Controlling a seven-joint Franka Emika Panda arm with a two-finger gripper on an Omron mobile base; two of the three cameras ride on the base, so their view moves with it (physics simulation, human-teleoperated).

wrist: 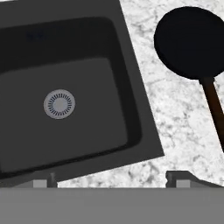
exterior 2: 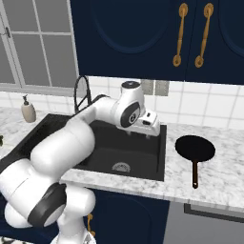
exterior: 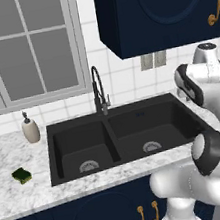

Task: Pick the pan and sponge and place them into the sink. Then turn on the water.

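Black and stiff, the pan [wrist: 189, 41] lies on the bench beside our jaws; they hold nothing and stand wide apart. We think its long handle [wrist: 214, 109] is best to grab.

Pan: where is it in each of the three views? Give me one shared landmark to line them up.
Left base view: not in it.
Right base view: the pan lies at right on the marble counter, handle toward the camera, right of the sink.
Hand view: upper right, handle running down the right edge.
Shared landmark: the sink's right-basin drain.
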